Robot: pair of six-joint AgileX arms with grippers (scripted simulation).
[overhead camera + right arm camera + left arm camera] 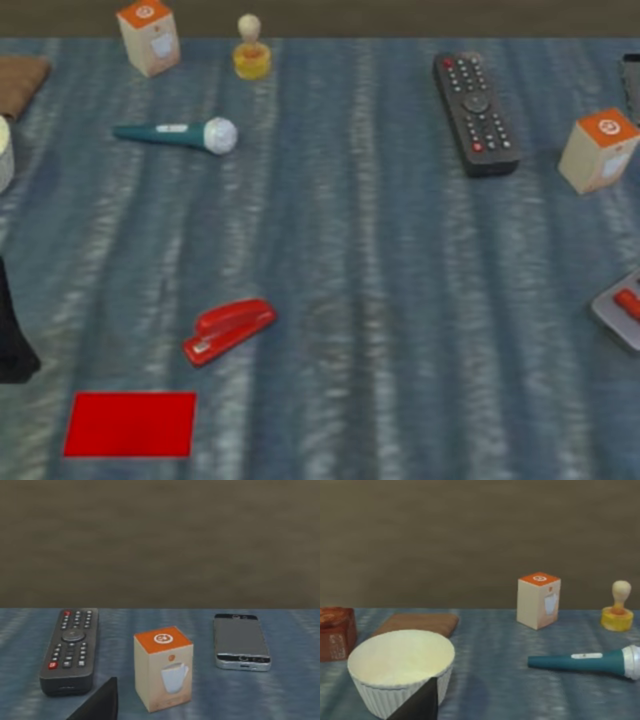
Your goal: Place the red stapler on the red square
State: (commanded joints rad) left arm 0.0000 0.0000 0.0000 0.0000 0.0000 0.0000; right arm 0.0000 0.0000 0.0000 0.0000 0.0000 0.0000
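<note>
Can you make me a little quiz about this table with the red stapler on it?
1. True or false: the red stapler already lies on the red square.
2. Which thing sits nearest the teal microphone? A) the black remote B) the yellow stamp C) the phone
3. Fill in: in the top view, the red square lies at the table's near ____ corner.

Key:
1. False. The stapler rests on the blue cloth, apart from the square.
2. B
3. left. The left arm shows only as a dark shape at that edge, and the right arm is out of the top view.
</note>
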